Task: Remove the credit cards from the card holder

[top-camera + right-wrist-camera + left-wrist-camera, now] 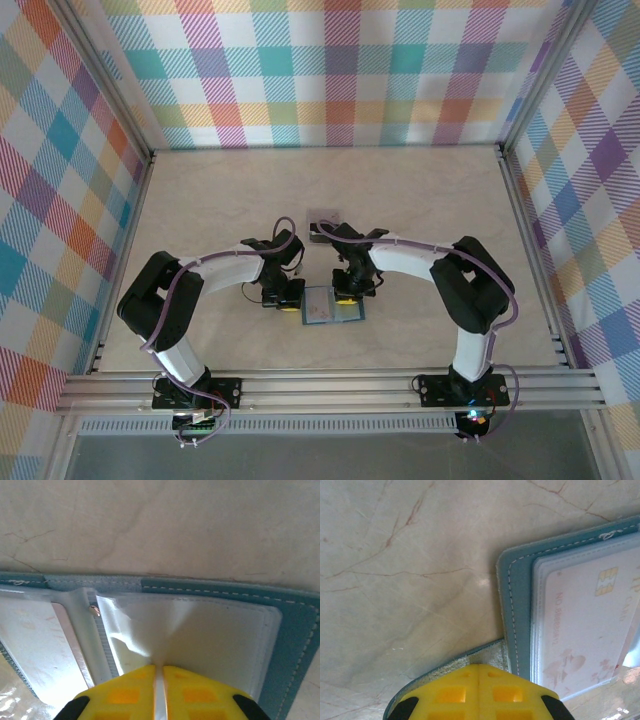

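- Card holder [331, 306] lies open and flat on the table [420, 190] between my two sets of jaws, with the left gripper [479, 692] at one edge and the right gripper [159, 692] over the opposite panel.
- Inside, the credit cards [585, 625] sit in clear pockets. One, pale pink with a gold chip, lies just ahead and to the right of the left jaws, fully sheathed.
- Risk, as I judge it: the right jaws have the clear sleeve [145, 625] tented up toward them. A pull from here could stretch or tear the film, or lift the whole holder, rather than slide a card free.
- Second risk: the left hand only presses on a wide flap. If it slips, the holder drags along with the right arm.
- Left jaws: closed flush, fingers meeting, resting on the holder's flat, grey-backed flap.
- Right jaws: slightly open, with a thin pale sheet showing between them. It looks like sleeve film; whether a card edge is in there too I cannot tell.
- Small grey rectangle [322, 214], perhaps a card, rests on the table well beyond the right jaws.
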Robot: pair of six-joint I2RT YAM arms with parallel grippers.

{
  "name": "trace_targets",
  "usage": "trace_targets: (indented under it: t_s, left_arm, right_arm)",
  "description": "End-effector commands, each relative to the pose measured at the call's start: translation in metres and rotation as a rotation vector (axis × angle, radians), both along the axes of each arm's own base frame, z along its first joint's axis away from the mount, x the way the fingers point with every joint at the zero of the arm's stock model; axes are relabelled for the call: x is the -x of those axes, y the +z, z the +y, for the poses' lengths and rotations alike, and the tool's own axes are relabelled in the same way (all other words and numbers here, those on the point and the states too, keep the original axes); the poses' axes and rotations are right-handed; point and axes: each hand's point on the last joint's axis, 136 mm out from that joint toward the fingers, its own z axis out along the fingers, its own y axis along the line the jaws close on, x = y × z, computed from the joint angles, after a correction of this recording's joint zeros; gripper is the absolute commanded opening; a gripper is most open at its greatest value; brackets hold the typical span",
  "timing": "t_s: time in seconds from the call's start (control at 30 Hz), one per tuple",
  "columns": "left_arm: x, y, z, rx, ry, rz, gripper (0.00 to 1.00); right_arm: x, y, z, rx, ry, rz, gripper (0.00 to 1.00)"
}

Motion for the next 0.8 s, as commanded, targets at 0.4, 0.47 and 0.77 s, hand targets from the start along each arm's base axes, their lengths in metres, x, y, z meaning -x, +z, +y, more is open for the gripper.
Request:
trace_targets:
  t_s: [0.4, 0.47, 0.77]
  left_arm:
    - [-0.019, 0.04, -0.034, 0.173, 0.07, -0.045, 0.03]
    - [-0.019, 0.035, -0.036, 0.18, 0.078, -0.038, 0.03]
    - [-0.015, 0.011, -0.032, 0.147, 0.082, -0.004, 0.02]
  right_arm:
    - [0.001, 0.032, 0.007, -0.081, -0.002, -0.033, 0.18]
    - [0.001, 0.038, 0.012, -0.114, -0.005, -0.036, 0.19]
    - [0.001, 0.044, 0.049, -0.316, -0.016, 0.023, 0.2]
